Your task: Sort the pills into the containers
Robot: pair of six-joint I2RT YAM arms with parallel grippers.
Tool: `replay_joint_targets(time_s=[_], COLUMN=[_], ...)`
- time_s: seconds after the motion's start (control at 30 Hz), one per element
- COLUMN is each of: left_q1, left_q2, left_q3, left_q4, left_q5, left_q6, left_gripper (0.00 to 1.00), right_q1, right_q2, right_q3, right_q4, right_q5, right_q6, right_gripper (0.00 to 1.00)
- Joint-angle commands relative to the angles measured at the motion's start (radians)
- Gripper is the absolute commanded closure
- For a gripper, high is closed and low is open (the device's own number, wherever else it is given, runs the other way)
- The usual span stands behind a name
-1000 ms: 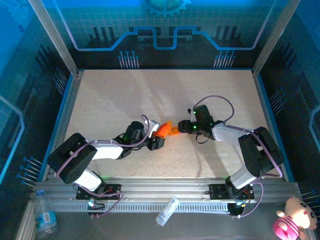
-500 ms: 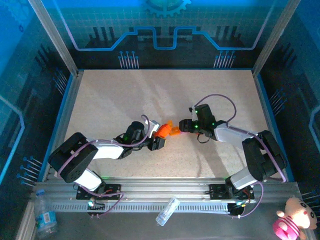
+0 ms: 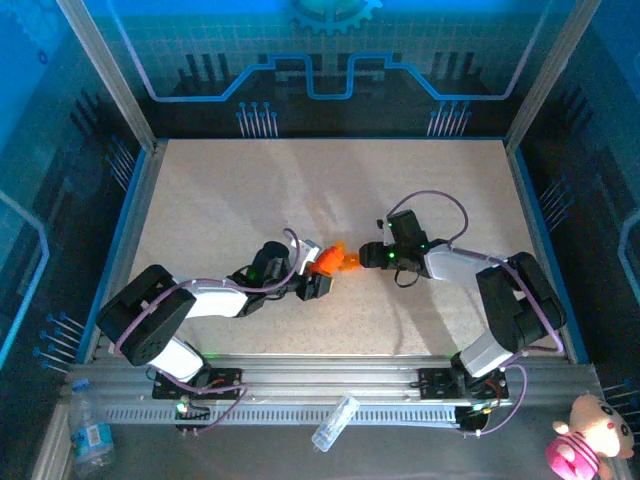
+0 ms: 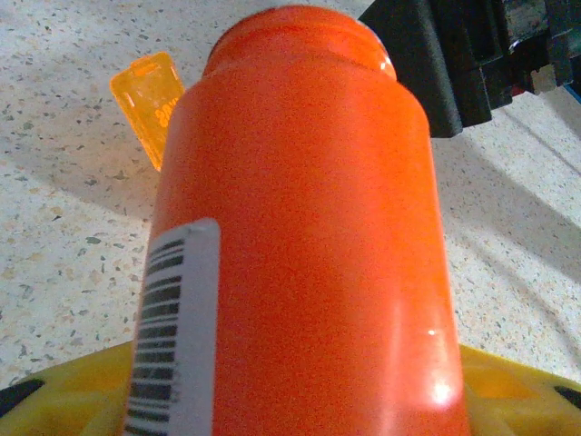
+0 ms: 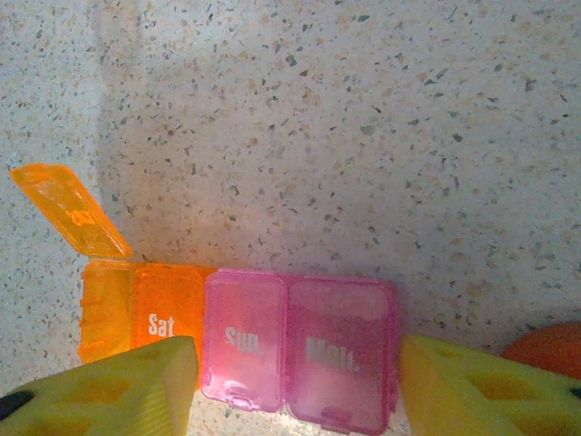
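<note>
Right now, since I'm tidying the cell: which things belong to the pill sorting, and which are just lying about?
Job: pill organizer strip, one orange lid open; orange bottle, held by the left gripper.
Lying about, off the tabletop: plush toy; water bottle; small clear bottle on the front rail.

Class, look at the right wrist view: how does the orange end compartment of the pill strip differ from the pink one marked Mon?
The orange end compartment is orange; the Mon compartment is pink. The orange one's lid stands raised; Mon's lies shut. They sit at opposite ends of the strip. Both are translucent and rest on the speckled table.
</note>
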Motion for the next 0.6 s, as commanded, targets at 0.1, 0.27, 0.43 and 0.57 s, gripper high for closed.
replay_joint_targets(time_s=[0.1, 0.27, 0.43, 0.57], left_q1=[-0.007, -0.006, -0.007, -0.006], left_q2=[-0.016, -0.015, -0.012, -0.018], left_q3=[0.028, 0.023, 0.020, 0.018], left_q4=[0.017, 0.007, -0.009, -0.026], left_q5=[0.029, 0.029, 0.030, 0.025], left_q6=[0.005, 0.004, -0.008, -0.006], left_gripper=[1.00, 1.00, 1.00, 1.00], right_q1=[0.014, 0.026, 0.033, 0.040], right_q2=[0.007, 0.020, 0.030, 0.025], right_q3=[0.010, 0.004, -0.007, -0.013], right_q4=[-0.014, -0.003, 0.013, 0.016], right_q5=[-0.023, -0.022, -0.027, -0.019], right_q6=[0.005, 0.019, 0.036, 0.043], right_gripper=[0.40, 0.41, 0.42, 0.41])
